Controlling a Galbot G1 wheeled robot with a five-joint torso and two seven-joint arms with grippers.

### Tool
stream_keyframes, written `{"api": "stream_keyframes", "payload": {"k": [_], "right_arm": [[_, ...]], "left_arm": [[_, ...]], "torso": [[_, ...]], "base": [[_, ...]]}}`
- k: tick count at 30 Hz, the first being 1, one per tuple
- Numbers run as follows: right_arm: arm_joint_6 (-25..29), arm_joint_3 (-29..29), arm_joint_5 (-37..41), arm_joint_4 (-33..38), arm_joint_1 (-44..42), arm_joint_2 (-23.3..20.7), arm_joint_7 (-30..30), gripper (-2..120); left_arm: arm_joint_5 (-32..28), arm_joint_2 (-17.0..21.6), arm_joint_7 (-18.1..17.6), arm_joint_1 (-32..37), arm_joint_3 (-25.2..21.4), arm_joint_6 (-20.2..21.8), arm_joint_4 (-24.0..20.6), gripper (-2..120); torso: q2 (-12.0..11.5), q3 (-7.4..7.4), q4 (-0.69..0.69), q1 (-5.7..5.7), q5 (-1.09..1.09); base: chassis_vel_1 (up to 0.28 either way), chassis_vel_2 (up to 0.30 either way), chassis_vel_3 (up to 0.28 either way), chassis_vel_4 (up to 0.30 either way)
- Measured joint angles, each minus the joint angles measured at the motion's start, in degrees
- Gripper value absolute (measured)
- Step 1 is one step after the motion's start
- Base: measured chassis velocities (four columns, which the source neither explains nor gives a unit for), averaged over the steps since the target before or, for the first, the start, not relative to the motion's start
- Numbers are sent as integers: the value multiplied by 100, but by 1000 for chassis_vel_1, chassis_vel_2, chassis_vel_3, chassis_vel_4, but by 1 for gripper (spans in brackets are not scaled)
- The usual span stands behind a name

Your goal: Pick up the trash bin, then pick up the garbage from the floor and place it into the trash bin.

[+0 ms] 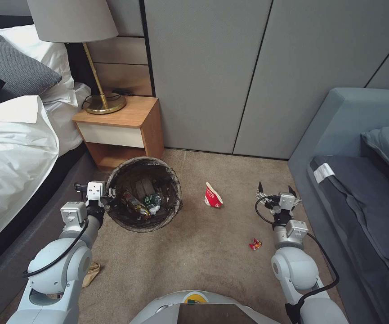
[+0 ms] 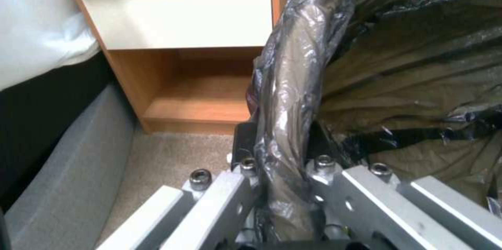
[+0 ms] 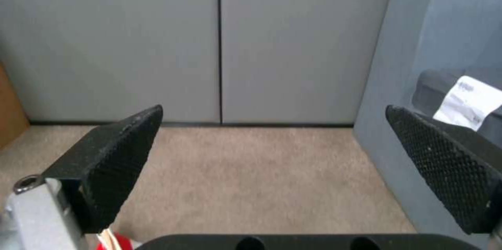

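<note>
Beside the nightstand, the left gripper is clamped on the bag-lined rim of the trash bin, which already has wrappers and a small bottle inside. On the carpet just right of the bin lies a red-and-white wrapper, with a small red wrapper nearer the robot. By the sofa's edge, the right gripper hangs with its fingers spread wide, empty.

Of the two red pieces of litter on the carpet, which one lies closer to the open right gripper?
The small red wrapper, beside the right arm and below the right gripper. The larger red-and-white wrapper lies farther off, toward the trash bin.
</note>
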Motion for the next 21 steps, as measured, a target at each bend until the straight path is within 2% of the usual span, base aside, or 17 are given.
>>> {"api": "stream_keyframes", "payload": {"k": [3,4,7,8,11,15,18,21], "right_arm": [[-498,-23,105,103,64,-118,109,100],[-498,-23,105,103,64,-118,109,100],[-1448,-114,658,215,321,-337,360,100],[-1448,-114,658,215,321,-337,360,100],[-2081,-289,1406,35,671,-609,588,100],[-2401,-431,1754,-235,932,-791,690,100],[-2895,-692,2076,-609,1355,-988,928,100],[-3152,-820,2266,-747,1531,-1013,1051,100]], "left_arm": [[-9,26,1,-24,-7,2,-13,0],[-9,26,1,-24,-7,2,-13,0],[-13,52,3,-23,-20,5,-24,0],[-13,52,3,-23,-20,5,-24,0],[-13,61,9,4,-31,5,-36,0],[-13,67,14,22,-46,7,-61,0],[-13,74,19,53,-97,10,-85,0],[-13,72,20,75,-115,10,-95,0]], "torso": [[0,0,-1,0,0],[0,0,-1,0,0],[0,0,0,0,0],[0,0,0,0,0],[0,0,0,0,0],[0,0,-1,0,1],[0,0,1,0,1],[0,0,1,0,1]], "base": [[0,0,0,0],[0,0,0,0],[0,0,0,0],[0,0,0,0],[0,0,0,0],[0,0,0,0],[0,0,0,0],[0,0,0,0]]}}
